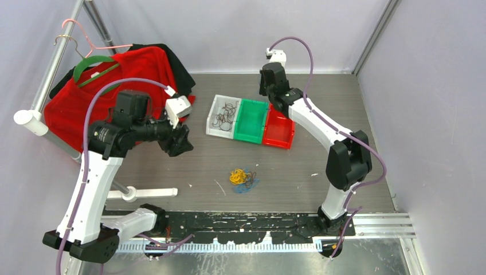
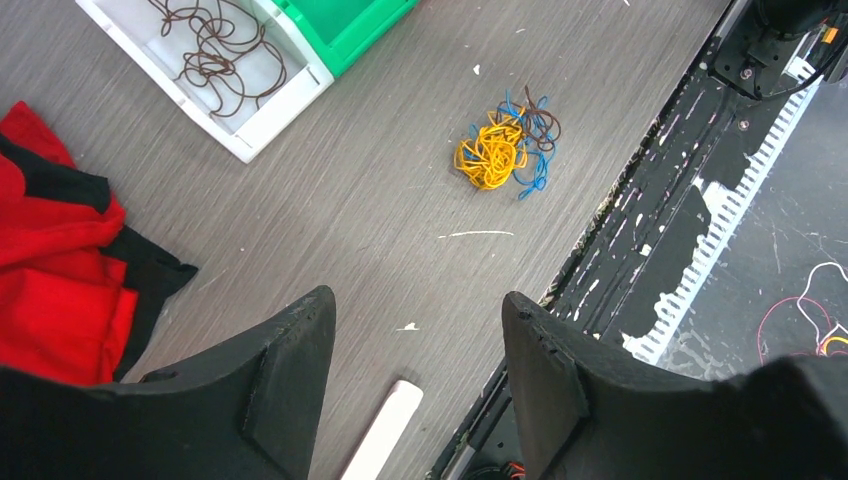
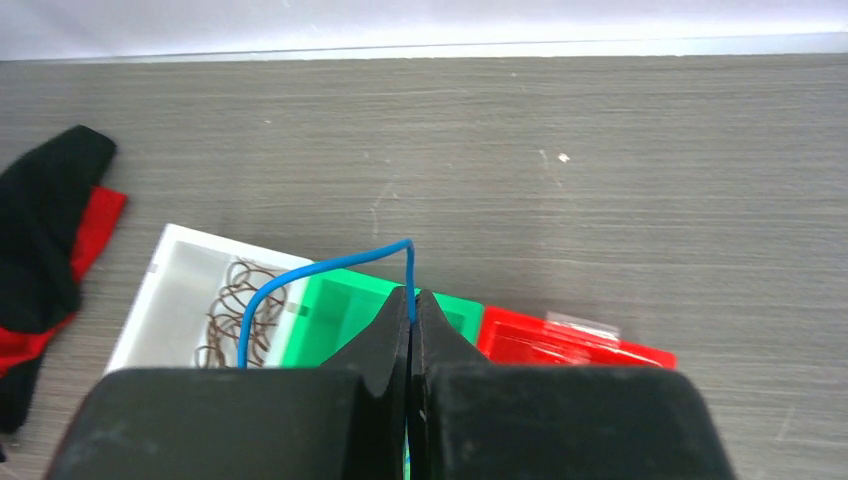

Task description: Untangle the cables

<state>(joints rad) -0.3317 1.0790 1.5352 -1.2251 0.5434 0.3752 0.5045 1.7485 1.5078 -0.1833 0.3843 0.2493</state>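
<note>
My right hand [image 3: 411,300], clamped on a blue cable [image 3: 330,262], hangs near the bins [image 1: 250,121]; the tangle [image 2: 492,152] lies nearer my left hand [image 2: 418,300], fingers [image 2: 285,385] apart.

Top view: high, rear, whole scene. Wrist views: downward, nearer; share white bin [image 2: 272,113].

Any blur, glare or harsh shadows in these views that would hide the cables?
Top external: even light, soft shadows, tangle small but sharp. Left wrist: tangle crisp, no glare; left gripper dark, little detail. Right wrist: blue cable sharp in the shut right gripper; wall strip at top washed out.
</note>
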